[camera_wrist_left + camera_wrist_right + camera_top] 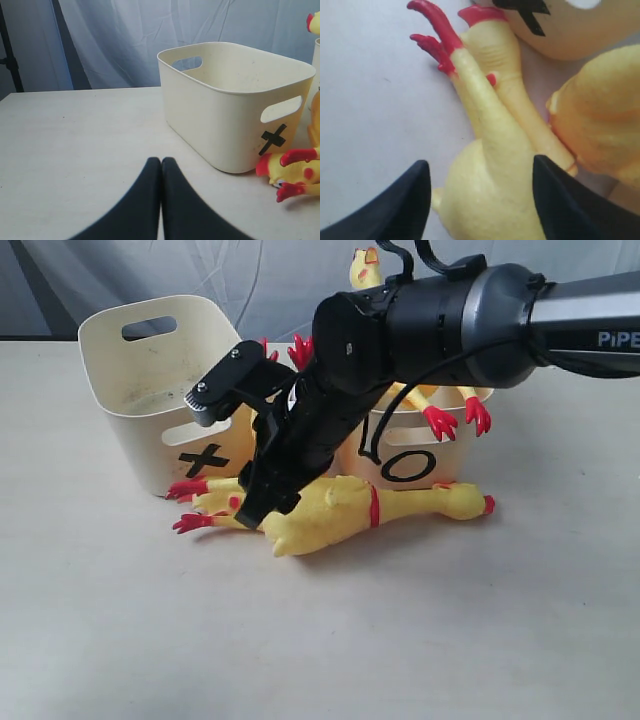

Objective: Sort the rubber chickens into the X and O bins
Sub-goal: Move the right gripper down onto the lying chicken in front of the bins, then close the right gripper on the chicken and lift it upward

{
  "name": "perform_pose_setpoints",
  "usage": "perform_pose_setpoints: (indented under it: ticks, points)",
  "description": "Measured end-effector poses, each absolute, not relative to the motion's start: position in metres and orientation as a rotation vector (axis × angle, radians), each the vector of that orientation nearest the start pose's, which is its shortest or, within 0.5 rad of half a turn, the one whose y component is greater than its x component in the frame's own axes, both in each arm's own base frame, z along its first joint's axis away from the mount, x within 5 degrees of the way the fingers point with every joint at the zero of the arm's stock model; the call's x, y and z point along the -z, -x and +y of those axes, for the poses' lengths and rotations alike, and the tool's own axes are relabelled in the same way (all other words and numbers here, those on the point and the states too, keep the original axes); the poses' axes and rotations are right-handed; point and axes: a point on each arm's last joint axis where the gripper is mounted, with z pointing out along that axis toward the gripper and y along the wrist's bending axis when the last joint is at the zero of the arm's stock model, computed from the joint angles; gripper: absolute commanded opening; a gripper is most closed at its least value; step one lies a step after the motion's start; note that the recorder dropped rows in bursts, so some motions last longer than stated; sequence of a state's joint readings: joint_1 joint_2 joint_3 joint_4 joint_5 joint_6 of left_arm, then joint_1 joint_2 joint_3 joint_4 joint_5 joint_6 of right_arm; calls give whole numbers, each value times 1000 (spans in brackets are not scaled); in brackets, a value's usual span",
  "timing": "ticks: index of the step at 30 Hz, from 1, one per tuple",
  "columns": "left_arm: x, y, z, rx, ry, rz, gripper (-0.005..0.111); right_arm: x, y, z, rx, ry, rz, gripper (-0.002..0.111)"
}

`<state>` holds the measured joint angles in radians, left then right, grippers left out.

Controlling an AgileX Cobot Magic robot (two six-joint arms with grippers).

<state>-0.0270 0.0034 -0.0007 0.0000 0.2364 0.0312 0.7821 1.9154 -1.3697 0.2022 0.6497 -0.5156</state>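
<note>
A long yellow rubber chicken (335,512) with a red neck band lies on the table in front of both bins, head to the right and red feet (190,490) to the left. My right gripper (262,512) is down at its rear, open, with the chicken's body (490,185) between the jaws and its legs (470,90) stretching away. The X bin (130,390) stands at the back left and looks empty in the left wrist view (220,115). Another chicken (365,268) sticks out of the O bin (452,452), feet over the rim. My left gripper (161,161) is shut on nothing.
More yellow rubber (600,115) lies beside the held-around body, close to the X bin's wall. Red toes (300,348) show behind my right arm. The left gripper hovers over bare tabletop (75,145) left of the X bin. A grey curtain hangs behind the table.
</note>
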Motion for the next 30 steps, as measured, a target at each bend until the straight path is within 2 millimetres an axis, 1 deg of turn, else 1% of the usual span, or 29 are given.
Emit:
perform_pose_setpoints:
  ticks: [4, 8, 21, 22, 24, 25, 26, 27, 28, 30]
  points:
    - [-192, -56, -2, -3, -50, 1722, 0, -207, -285, 299, -325, 1416, 2207, 55]
    - [-192, -56, -2, -3, -50, 1722, 0, -203, -289, 302, -334, 1380, 2193, 55]
    - [-192, -56, -2, -3, -50, 1722, 0, -159, -293, 307, -321, 1403, 2297, 55]
    - [-192, -56, -2, -3, -50, 1722, 0, -152, -294, 308, -318, 1406, 2312, 55]
    - [-192, -56, -2, -3, -50, 1722, 0, -145, -294, 308, -317, 1407, 2327, 47]
    - [-192, -56, -2, -3, -50, 1722, 0, -144, -294, 308, -316, 1407, 2328, 30]
    - [-192, -56, -2, -3, -50, 1722, 0, -144, -294, 308, -316, 1409, 2330, 23]
    - [-192, -56, -2, -3, -50, 1722, 0, -144, -294, 308, -317, 1411, 2333, 12]
    - [-192, -56, -2, -3, -50, 1722, 0, -144, -293, 308, -317, 1416, 2338, 9]
    - [-192, -56, -2, -3, -50, 1722, 0, -146, -290, 306, -319, 1440, 2364, 9]
